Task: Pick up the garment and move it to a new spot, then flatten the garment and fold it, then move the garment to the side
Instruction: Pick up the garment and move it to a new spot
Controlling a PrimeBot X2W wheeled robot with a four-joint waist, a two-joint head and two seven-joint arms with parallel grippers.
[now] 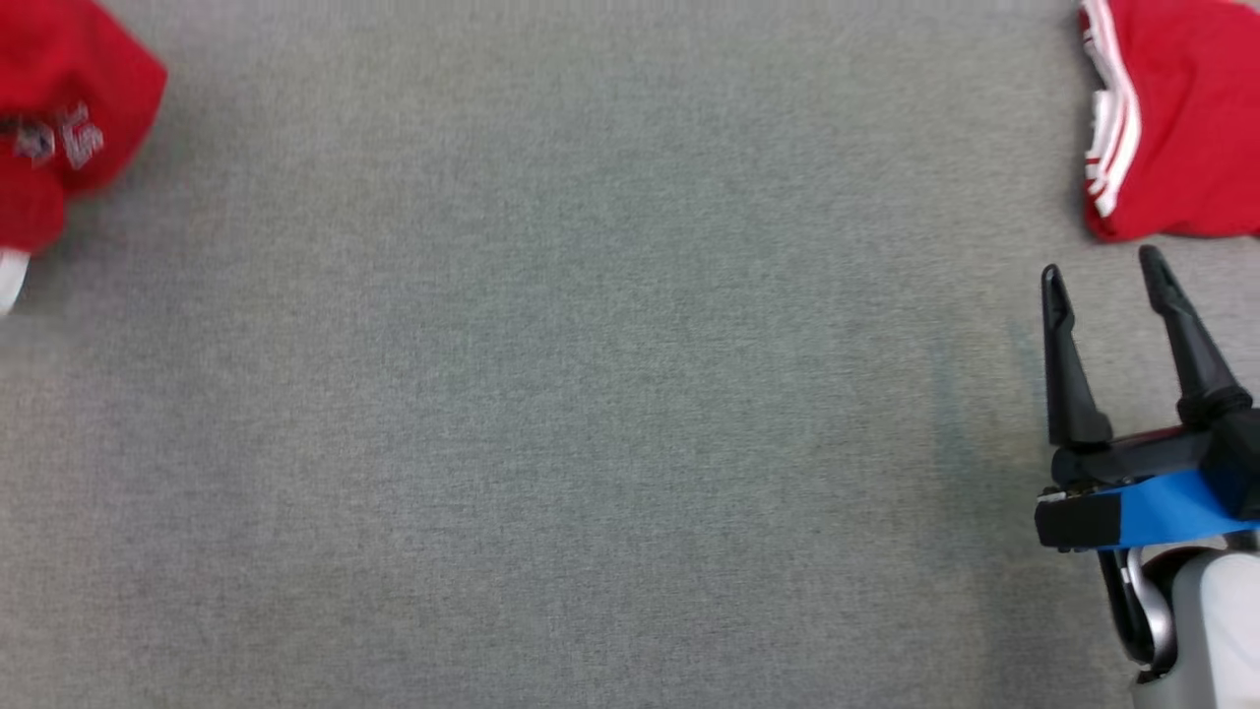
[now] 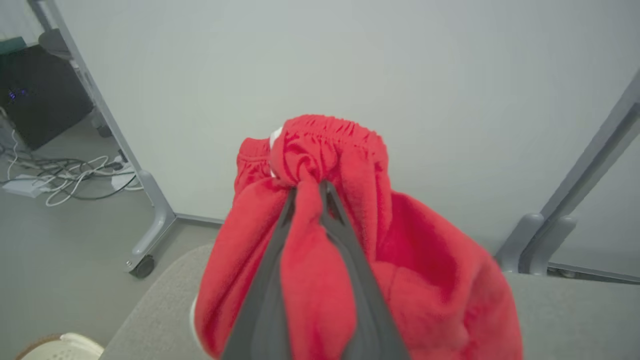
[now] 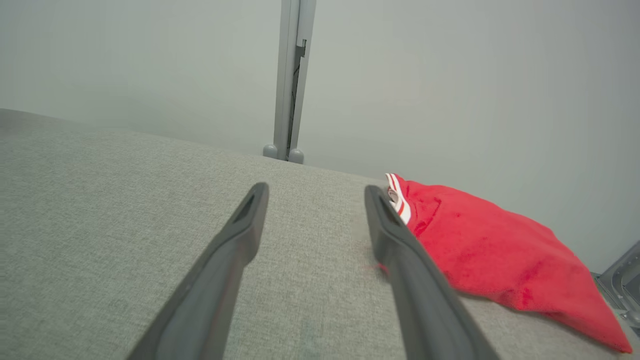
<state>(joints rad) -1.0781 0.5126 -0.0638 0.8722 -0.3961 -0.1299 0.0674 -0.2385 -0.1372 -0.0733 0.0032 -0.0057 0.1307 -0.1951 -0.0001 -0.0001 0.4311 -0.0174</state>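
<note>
presently only the pick-up is in hand. the left pincer (image 2: 309,190) is clenched on a bunched fold of the red garment (image 2: 430,285), which hangs from it at the far left of the counter (image 1: 591,414). the right pincer (image 1: 1101,264) stands released and idle, near a folded striped red cloth (image 1: 1181,118). judged outstanding: placing, flattening, folding, setting aside.

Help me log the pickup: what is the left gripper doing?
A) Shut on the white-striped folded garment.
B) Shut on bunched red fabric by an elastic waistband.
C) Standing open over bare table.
B: in the left wrist view the left gripper has its fingers closed together, with the red garment bunched around them and its gathered waistband just beyond the tips.
</note>
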